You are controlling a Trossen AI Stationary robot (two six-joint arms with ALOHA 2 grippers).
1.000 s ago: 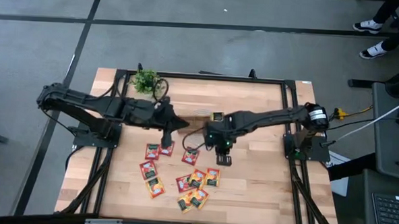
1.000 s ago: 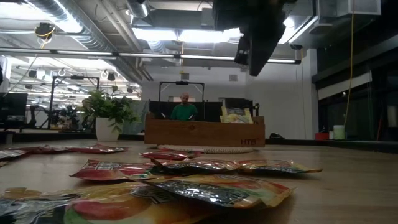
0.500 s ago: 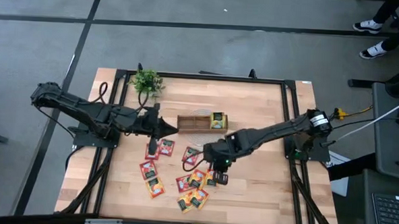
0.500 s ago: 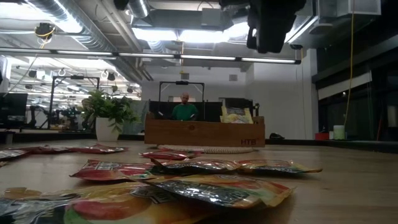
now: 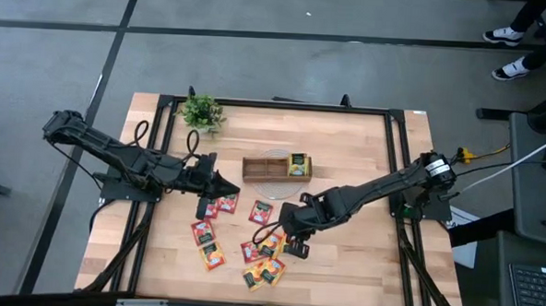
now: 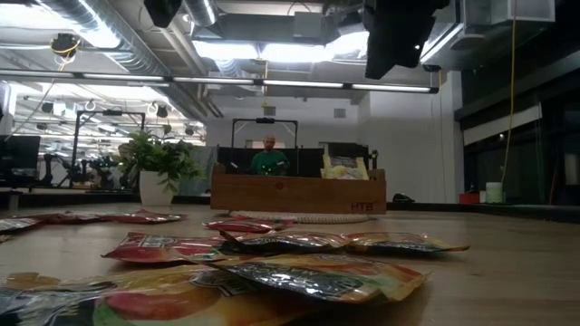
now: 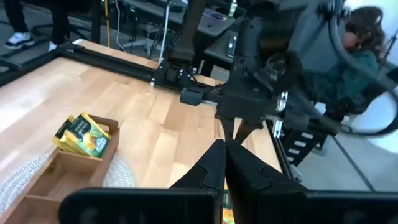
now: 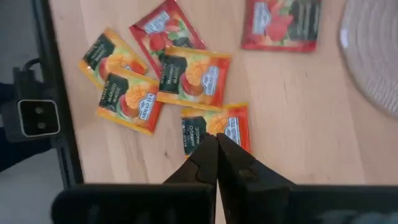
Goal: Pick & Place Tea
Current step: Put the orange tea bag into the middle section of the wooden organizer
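You had the right claw [image 8: 216,144] pinched together, empty, above an orange sachet [image 8: 215,128], lined up for a pick; the left claw [image 7: 224,155] waited, also together, over the desk [image 5: 347,138]

The orange tea bags [image 8: 191,76] near the round mat [image 8: 373,56] say "MANGO MAGIC" on their dark labels. The wooden tray [image 6: 299,192] has small letters that say "HTB"
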